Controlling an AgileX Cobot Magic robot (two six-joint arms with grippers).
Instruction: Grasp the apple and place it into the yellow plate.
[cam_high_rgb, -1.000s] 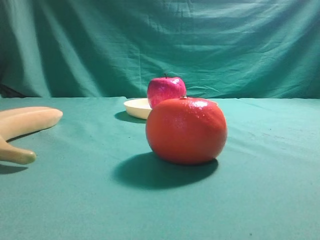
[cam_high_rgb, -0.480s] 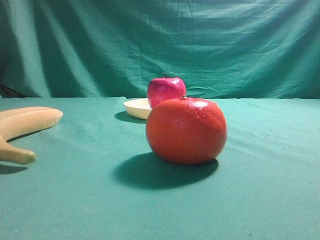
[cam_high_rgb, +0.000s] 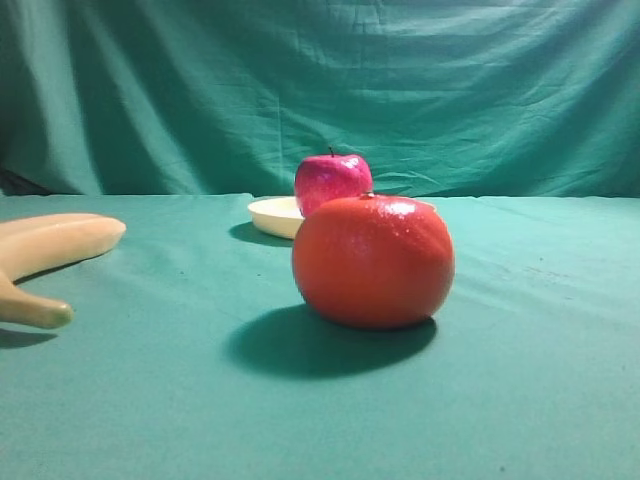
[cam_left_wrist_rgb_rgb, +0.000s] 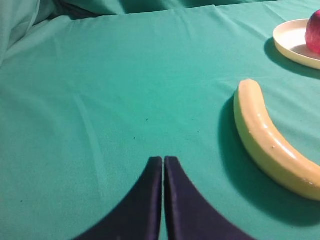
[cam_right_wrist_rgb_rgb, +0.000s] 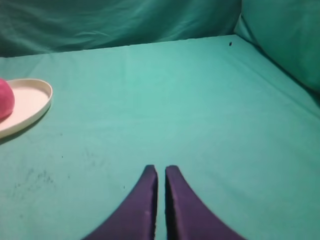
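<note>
On the green cloth (cam_high_rgb: 140, 400), far at the back, the yellow plate (cam_high_rgb: 272, 215) is sitting, and the apple (cam_high_rgb: 332, 180) is sitting in it already. The apple is pink and shiny w/ a thin dark stem sticking up. From the high view, a big orange-red fruit (cam_high_rgb: 372, 260) is standing in front, closer to the camera, hiding the right part of the plate & the bottom of the apple. It is throwing a dark shadow to its left on the cloth. A pale banana (cam_high_rgb: 45, 255) is lying at the left edge, well apart from the big fruit.

In the left wrist view, the left gripper (cam_left_wrist_rgb_rgb: 163, 162) is showing at the bottom. Its two dark fingers (cam_left_wrist_rgb_rgb: 150, 200) are pressing together, tips touching or almost, w/ nothing between them. It is hanging over bare cloth. The banana is lying to its right, curving, and the plate is peeking in at the top right corner w/ a bit of the pink apple in it.

In the right wrist view, the right gripper (cam_right_wrist_rgb_rgb: 161, 172) is also at the bottom. Its fingers are closed up w/ only a thin line between them, and it is holding nothing. The plate is at the left edge, well apart from the gripper, w/ a bit of apple showing on it. A green curtain (cam_high_rgb: 400, 90) is hanging behind everything.
</note>
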